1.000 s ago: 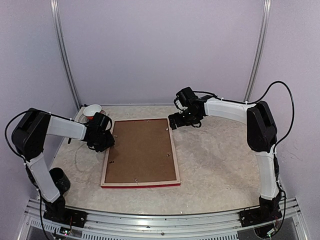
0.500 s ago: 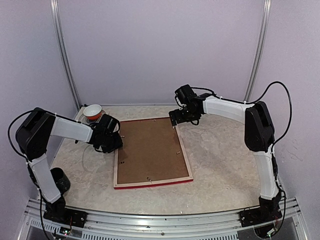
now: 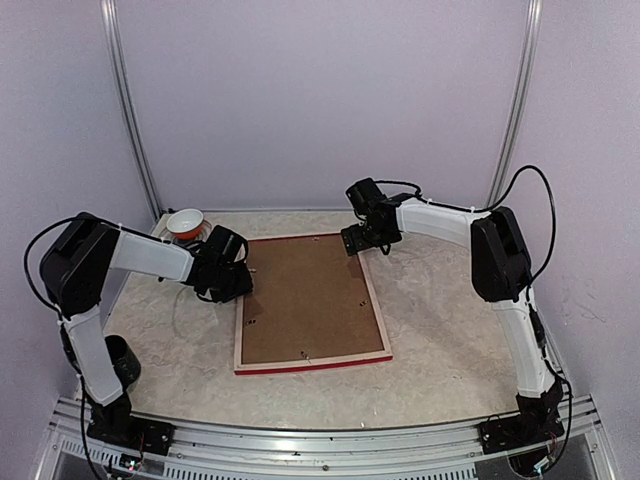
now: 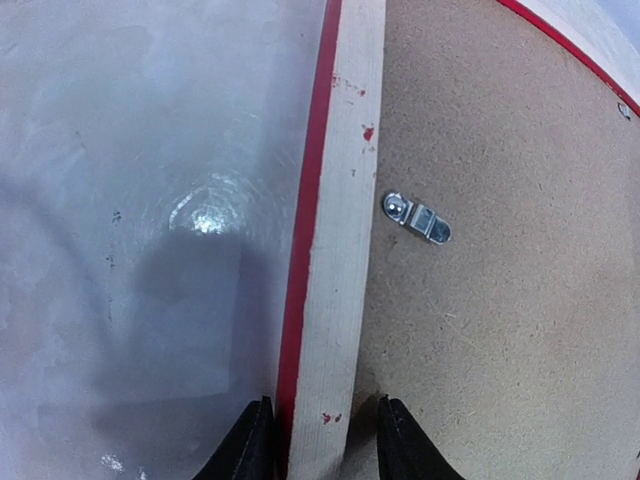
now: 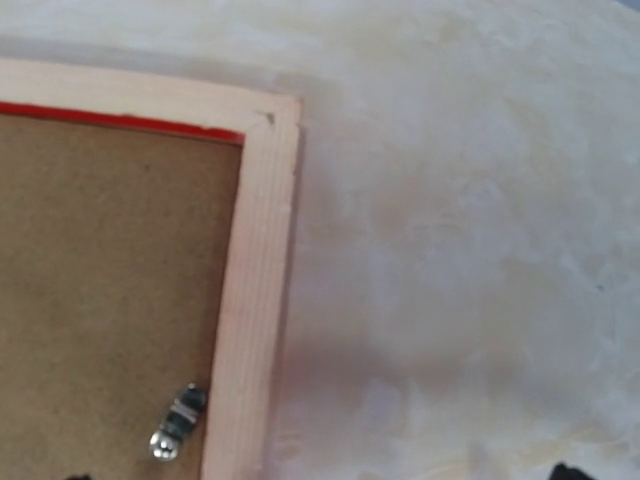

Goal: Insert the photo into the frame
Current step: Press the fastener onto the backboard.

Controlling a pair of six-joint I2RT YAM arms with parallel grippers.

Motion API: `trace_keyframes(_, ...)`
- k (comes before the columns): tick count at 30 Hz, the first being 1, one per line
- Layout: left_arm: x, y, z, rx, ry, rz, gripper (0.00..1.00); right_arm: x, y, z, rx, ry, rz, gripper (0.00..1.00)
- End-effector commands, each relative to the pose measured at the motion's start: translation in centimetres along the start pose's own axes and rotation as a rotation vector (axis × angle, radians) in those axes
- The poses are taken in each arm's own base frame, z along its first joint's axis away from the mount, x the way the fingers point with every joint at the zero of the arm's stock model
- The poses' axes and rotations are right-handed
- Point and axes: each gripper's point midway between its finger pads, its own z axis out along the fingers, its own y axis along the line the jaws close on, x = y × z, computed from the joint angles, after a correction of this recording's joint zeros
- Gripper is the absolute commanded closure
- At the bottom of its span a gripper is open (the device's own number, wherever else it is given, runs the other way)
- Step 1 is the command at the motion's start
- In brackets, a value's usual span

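Note:
The frame (image 3: 312,364) lies face down mid-table, pale wood back up, with red showing along its edges. A brown backing board (image 3: 305,295) fills it, held by small metal clips (image 4: 417,218). My left gripper (image 3: 238,284) is at the frame's left rail near the far corner. In the left wrist view its fingers (image 4: 252,445) are shut across that pale rail (image 4: 340,250). My right gripper (image 3: 360,240) hovers over the frame's far right corner (image 5: 268,125), jaws wide open and holding nothing. The photo is out of view.
A bowl with a white inside and an orange outside (image 3: 185,222) stands at the back left, just behind the left gripper. Pale mottled tabletop (image 3: 450,320) stretches to the right of the frame. Walls close the back and sides.
The frame has slid to the right across the table with my left gripper holding its left rail. The right gripper has stayed over the frame's far right corner, shifting slightly.

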Motion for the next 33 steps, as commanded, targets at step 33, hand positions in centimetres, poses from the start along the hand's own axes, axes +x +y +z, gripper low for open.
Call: trace_keyframes(33, 3.2, -2.9, 0.2, 0.011, 0.053, 0.201, 0.87, 0.0, -3.1, 0.8, 0.067, 0.009, 0.023, 0.01)
